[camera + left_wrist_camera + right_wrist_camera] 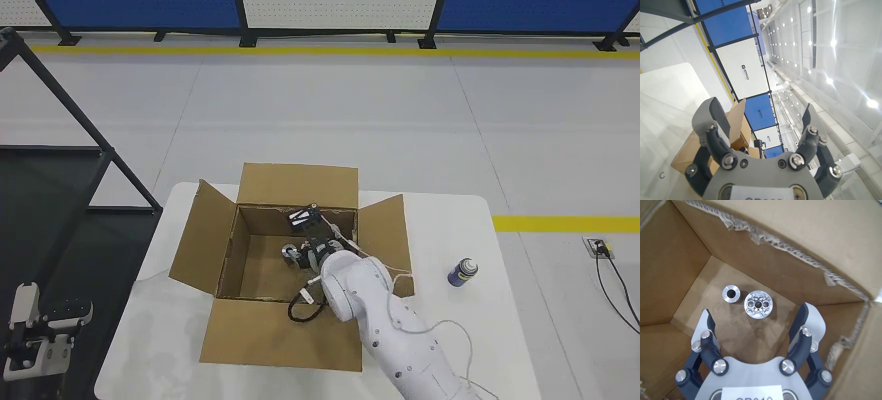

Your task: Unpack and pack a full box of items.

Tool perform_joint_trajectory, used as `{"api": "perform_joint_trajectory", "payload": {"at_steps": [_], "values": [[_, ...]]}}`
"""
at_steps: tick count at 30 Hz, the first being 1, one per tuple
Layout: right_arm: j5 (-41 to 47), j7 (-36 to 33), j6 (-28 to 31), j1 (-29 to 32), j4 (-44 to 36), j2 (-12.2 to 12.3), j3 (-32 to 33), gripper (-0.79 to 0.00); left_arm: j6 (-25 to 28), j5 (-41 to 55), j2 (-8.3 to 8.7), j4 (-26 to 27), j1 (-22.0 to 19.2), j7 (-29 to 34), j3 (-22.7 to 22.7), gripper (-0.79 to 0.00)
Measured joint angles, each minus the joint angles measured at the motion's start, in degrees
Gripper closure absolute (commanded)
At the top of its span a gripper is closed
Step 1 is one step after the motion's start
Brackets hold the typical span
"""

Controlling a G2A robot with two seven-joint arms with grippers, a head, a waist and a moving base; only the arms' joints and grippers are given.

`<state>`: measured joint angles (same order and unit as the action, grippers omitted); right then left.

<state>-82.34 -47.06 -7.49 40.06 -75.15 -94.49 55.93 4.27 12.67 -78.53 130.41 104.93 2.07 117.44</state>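
Note:
An open cardboard box (298,185) stands on the white table (450,330). My right gripper (756,310) hangs open inside the box (772,228), well above its floor. Two metal parts lie there: a round slotted disc (758,304) between and below the fingertips, and a small bushing (731,294) close to its side. In the top view the right arm (370,300) comes over the box's near right corner. My left gripper (762,105) is open and empty, pointing up past the box (740,123) toward the ceiling.
A small blue and silver can (462,271) stands on the table right of the box. The box flaps (195,235) are folded outward on all sides. A dark metal frame (95,170) stands off the table's left edge.

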Motion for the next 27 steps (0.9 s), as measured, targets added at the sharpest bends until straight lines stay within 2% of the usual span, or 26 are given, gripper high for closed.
{"api": "perform_joint_trajectory", "payload": {"at_steps": [5,10,15,21,27], "values": [[-4.31,-1.59,0.77,6.84,-12.35,1.66,4.66,-0.785,0.0,0.0,0.0,0.0,0.0,0.0,0.0,-0.785],[-8.92,0.04,1.04,16.27,-26.99,3.4,11.34,-0.785,0.0,0.0,0.0,0.0,0.0,0.0,0.0,-0.785],[-7.68,2.33,2.02,25.73,-38.57,4.69,20.01,-0.785,0.0,0.0,0.0,0.0,0.0,0.0,0.0,-0.785],[0.46,8.36,5.58,34.39,-44.65,5.72,30.43,-0.785,0.0,0.0,0.0,0.0,0.0,0.0,0.0,-0.785],[3.66,9.35,4.46,37.19,-41.7,6.32,37.08,-0.785,0.0,0.0,0.0,0.0,0.0,0.0,0.0,-0.785]]}}
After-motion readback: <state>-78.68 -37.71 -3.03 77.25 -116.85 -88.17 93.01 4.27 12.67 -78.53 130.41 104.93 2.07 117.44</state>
